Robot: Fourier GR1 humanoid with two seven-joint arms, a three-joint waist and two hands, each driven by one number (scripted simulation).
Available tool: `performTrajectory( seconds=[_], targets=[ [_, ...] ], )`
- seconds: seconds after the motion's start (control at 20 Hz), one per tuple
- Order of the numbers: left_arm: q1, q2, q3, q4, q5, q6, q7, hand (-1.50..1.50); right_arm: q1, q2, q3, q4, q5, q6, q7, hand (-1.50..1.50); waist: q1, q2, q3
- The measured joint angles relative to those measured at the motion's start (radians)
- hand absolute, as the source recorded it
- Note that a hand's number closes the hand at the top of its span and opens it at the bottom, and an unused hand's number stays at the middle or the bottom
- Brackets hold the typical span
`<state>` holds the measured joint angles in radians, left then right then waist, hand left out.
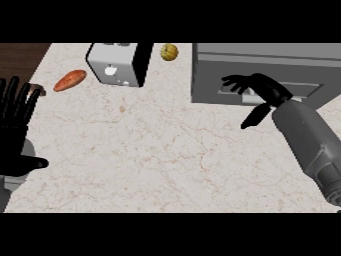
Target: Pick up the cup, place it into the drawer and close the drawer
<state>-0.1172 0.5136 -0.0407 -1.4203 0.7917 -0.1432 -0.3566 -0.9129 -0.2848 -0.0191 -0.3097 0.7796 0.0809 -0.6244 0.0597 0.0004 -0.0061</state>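
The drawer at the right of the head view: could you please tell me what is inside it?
The drawer shows only grey surfaces; no cup is visible inside. The right hand and its fingers cover the front part, so anything beneath them stays hidden.

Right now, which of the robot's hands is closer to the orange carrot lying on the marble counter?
Left. The left hand rests open just below-left of the orange carrot; the right hand is far across the counter at the grey drawer unit.

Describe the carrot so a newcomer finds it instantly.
Start at the white toaster near the counter's far edge. Just left of it, apart from it, lies the carrot, tilted. It is orange and tapered, unlike the rounder yellowish item on the toaster's right.
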Motion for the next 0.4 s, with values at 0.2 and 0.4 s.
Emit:
performTrajectory(
  seconds=[0.2,0.4],
  targets=[
    [-0.017,-0.006,-0.003,0.015,-0.017,0.001,-0.003,-1.50,-0.019,-0.015,-0.003,0.041,0.007,0.020,-0.041,-1.50,0.009,0.002,-0.003],
    [-0.026,-0.014,-0.008,0.013,-0.028,0.006,-0.001,-1.50,-0.026,-0.020,-0.014,0.076,0.000,0.041,-0.065,-1.50,0.012,0.002,-0.001]
  ],
)
